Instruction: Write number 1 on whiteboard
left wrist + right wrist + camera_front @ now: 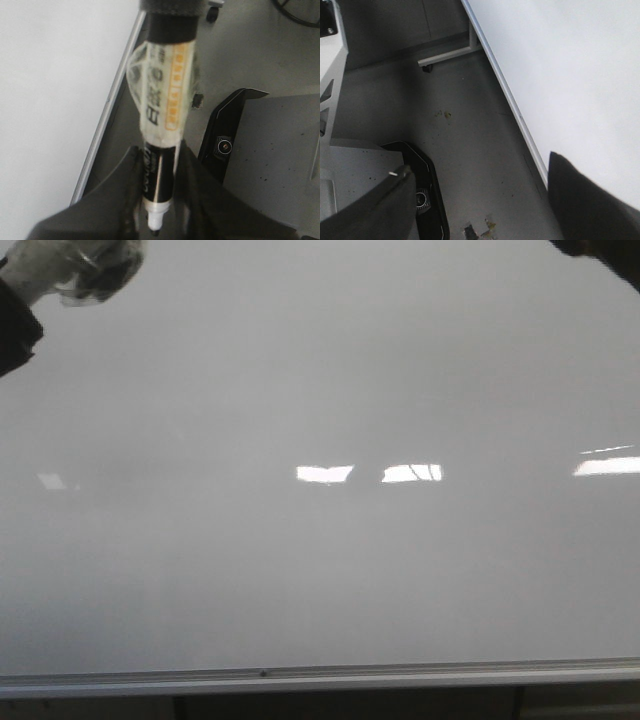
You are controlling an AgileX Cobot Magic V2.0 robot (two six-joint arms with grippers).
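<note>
Our left gripper (pixel 155 200) pinches the marker (pixel 162 115) tip-out for writing; whiteboard (pixel 320 570) blank, right gripper (pixel 480 200) spread, idle

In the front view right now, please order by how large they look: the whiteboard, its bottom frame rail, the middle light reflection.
1. whiteboard
2. frame rail
3. middle light reflection

A glossy grey-white whiteboard (pixel 320 570) fills the frame, silver rail along its bottom edge, surface bare of marker strokes.
</note>
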